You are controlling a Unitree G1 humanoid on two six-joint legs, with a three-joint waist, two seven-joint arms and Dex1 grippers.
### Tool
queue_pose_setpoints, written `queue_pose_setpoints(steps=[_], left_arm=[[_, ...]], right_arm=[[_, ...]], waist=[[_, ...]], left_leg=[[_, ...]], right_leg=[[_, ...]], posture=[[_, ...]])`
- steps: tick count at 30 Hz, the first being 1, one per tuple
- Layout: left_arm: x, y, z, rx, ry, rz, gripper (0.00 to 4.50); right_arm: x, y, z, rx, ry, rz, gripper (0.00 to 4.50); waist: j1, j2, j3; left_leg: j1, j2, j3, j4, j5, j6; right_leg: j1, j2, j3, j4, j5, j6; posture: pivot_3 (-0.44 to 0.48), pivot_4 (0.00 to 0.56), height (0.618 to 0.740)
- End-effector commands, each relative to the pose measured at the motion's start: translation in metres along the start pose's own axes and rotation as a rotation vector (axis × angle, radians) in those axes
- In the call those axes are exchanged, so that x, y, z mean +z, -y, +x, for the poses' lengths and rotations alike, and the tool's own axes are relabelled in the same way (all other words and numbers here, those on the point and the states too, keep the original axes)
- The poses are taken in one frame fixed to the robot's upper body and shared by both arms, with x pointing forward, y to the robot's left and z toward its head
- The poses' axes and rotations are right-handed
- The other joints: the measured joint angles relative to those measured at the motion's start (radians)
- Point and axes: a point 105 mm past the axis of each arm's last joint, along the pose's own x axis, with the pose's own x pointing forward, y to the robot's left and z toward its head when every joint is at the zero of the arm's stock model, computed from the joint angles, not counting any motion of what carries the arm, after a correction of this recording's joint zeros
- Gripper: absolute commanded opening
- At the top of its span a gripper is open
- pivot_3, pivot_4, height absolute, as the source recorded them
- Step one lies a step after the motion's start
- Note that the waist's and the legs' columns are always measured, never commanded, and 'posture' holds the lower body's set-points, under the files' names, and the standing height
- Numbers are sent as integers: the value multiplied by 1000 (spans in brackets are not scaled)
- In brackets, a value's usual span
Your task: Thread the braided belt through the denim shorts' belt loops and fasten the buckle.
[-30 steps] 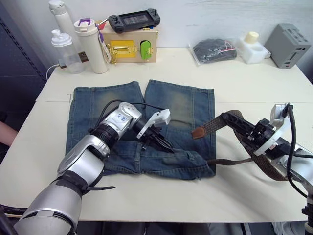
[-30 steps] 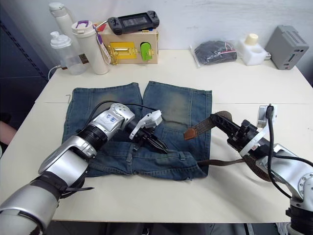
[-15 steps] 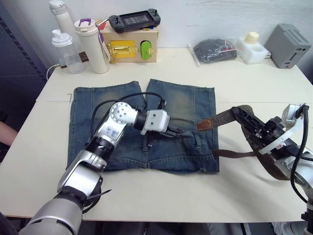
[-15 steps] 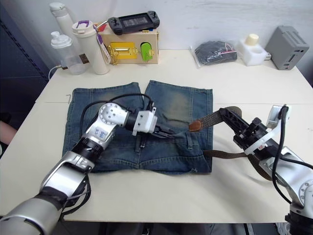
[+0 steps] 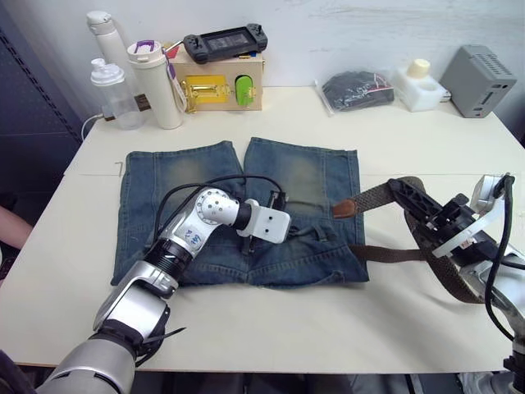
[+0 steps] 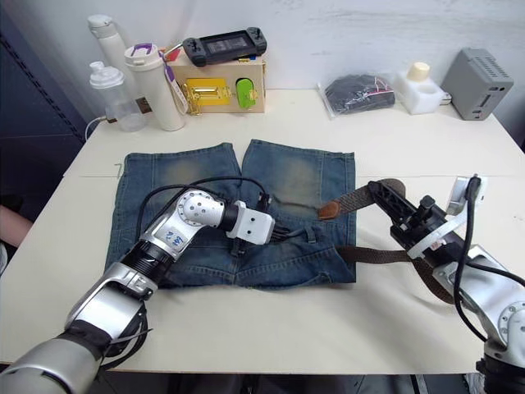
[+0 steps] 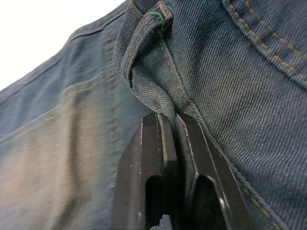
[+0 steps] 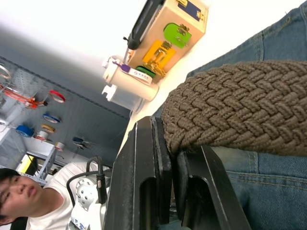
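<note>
**Both grippers clamped: left on a loop, right on the belt**

Left gripper (image 7: 173,125) is down on the waistband of the denim shorts (image 5: 189,176), fingers (image 7: 148,158) pressed close together, pinching the base of one of the belt loops (image 7: 139,57). That loop stands up off the fabric, arched open above the fingertips. In the head view, the white wrist block sits mid-waistband, near the fly.

Over to the right gripper (image 8: 170,132): fingers narrow, nipped onto the braided belt (image 8: 240,108), the thick woven strap bulging just past the tips. From the head view the strap slopes down from that grip and reaches left, with its smooth tan tip (image 5: 344,208) lying on the right leg of the shorts, near the waistband edge. Another run of the belt (image 5: 385,253) trails along the table (image 5: 271,328) from the shorts' right corner back under the right arm. I can't make out the buckle.

The shorts lie flat, legs pointing away, waistband nearest the robot. Along the far edge: bottles (image 5: 153,82), a wooden box (image 5: 217,82) with a game controller (image 5: 224,39) on top, a black pouch (image 5: 357,86), a grey box (image 5: 478,80).
</note>
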Motion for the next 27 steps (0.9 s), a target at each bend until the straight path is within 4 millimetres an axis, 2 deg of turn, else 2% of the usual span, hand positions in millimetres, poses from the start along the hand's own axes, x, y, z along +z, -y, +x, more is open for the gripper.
queue_pose_setpoints(steps=[1,3,4,7,10,16,18,20,22,23,27], left_arm=[[-15,27,5,-102,-29,-87,2071],[-11,17,-2,-60,-4,-115,2903],[-9,14,-4,-50,5,-123,2903],[0,-10,-22,55,42,-139,2903],[19,-35,-56,173,123,-175,2903],[46,-36,-94,258,271,-286,2903],[59,-26,-106,269,359,-354,2903],[66,-2,-112,256,414,-448,2903],[62,34,-106,283,399,-551,2903],[63,44,-104,294,395,-577,2903],[74,61,-96,412,394,-647,2903]], right_arm=[[4,-6,1,11,3,-38,0],[3,-6,2,8,-1,-42,0],[3,-5,2,8,-2,-42,0],[1,-4,5,4,-18,-61,0],[-1,-4,8,12,-36,-59,0],[-3,-5,12,28,-73,-57,0],[-4,-3,12,20,-85,-61,0],[-3,-1,12,9,-96,-66,0],[-2,3,9,-7,-107,-74,0],[-2,4,8,-11,-110,-77,0],[-2,7,4,-28,-145,-90,0]], waist=[[0,0,0],[0,0,0],[0,0,0],[-2,-1,1],[-4,-3,3],[-2,-3,3],[-2,-3,3],[-5,-3,3],[-8,-3,3],[-10,-3,3],[7,-3,3]], left_leg=[[-1,0,0,0,0,0],[-1,0,-1,0,0,0],[-1,0,-1,0,0,0],[-2,0,0,0,0,0],[-3,0,0,0,0,0],[-4,0,-3,0,0,-1],[-4,0,-3,1,0,-1],[-4,1,-4,0,0,-1],[-3,1,-4,-1,0,-1],[-3,1,-4,-2,0,-1],[-3,1,-3,0,0,-1]], right_leg=[[0,0,0,0,0,0],[0,0,0,0,0,0],[0,0,0,-1,0,0],[-2,1,0,0,0,0],[-3,1,0,0,0,0],[-2,2,0,-1,0,0],[-2,2,0,-1,0,0],[-2,3,1,-1,0,0],[-3,3,1,-1,0,0],[-2,3,1,-1,0,0],[-2,3,2,-1,0,0]], posture=[[0,150,645],[0,150,645],[0,150,645],[0,150,645],[0,150,645],[0,150,645],[0,150,645],[0,150,645],[0,150,645],[0,150,645],[0,150,645]])
